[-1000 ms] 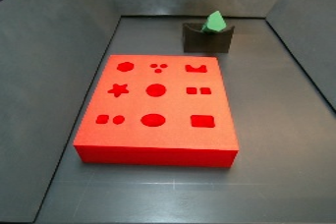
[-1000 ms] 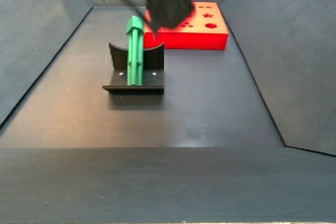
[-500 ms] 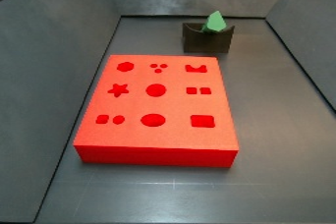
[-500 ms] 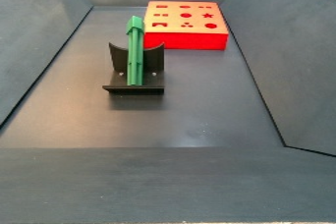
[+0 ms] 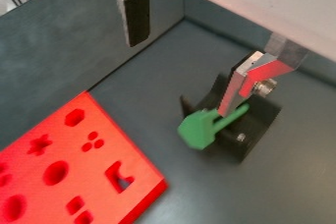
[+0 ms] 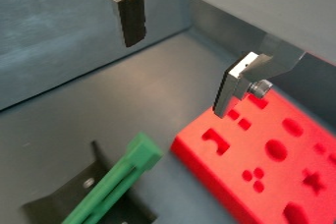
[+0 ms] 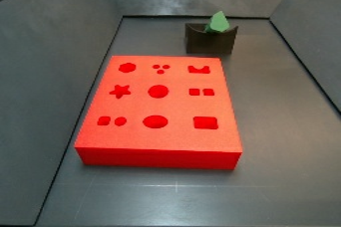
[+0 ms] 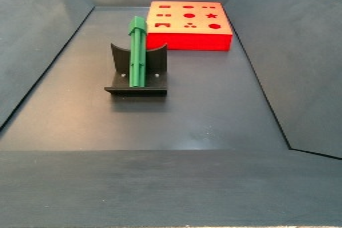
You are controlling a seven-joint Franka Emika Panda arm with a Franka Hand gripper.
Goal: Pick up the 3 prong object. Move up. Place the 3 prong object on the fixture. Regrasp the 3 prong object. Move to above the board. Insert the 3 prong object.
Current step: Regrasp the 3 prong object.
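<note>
Wrist views both show the gripper (image 5: 197,46) up in the air, fingers (image 6: 130,17) spread wide and holding nothing, above the 3 prong object (image 5: 210,125) leaning in the fixture (image 5: 250,130), beside the board (image 6: 269,164). Side views show the green piece (image 8: 135,52) propped upright in the fixture (image 8: 138,72), apart from the board (image 7: 160,107); no writing is readable.

The hand (image 5: 184,56) was out of both side views; only its open fingers (image 6: 130,17) showed in both wrist views. The green piece (image 7: 218,20) was mostly hidden inside the fixture (image 7: 210,39) in a side view. The board (image 6: 269,159) ran past a wrist view's edge.
</note>
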